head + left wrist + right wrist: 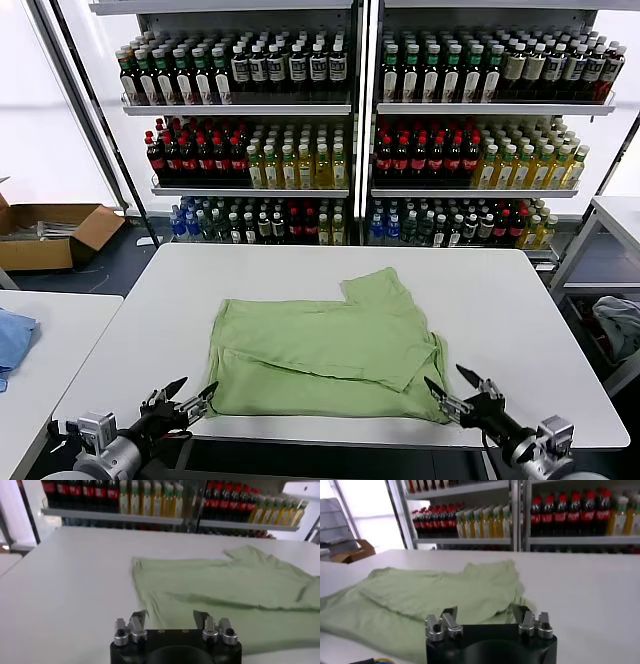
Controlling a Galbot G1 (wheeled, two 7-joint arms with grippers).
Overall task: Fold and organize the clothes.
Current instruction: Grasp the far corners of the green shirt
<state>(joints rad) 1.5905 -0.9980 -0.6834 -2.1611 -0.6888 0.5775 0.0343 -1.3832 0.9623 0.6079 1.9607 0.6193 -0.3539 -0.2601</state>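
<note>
Both end effectors sit at the near edge of the white tabletop (500, 290), and each stands with its fingers apart and nothing between them. At the shirt's near left corner is the left end effector (190, 393); the right end effector (452, 386) is at the near right corner, tips close to the hem but not clamped on it.

Between them the light green shirt (320, 350) lies flat in the middle of the tabletop, already partly folded: one flap is turned over the body along a diagonal edge, and a sleeve or corner sticks out toward the far side. The collar and buttons cannot be made out from here.

Judging by the soft creases and the way it drapes, the fabric is thin, light and limp. It will sag and trail from any single hold, and the loose flap may slip open if it is dragged. It is not fragile, and it looks likely to slide easily on the smooth surface. The likeliest holds are the two near corners, pinched low against the tabletop through all layers at once, so that the hem lifts evenly.
</note>
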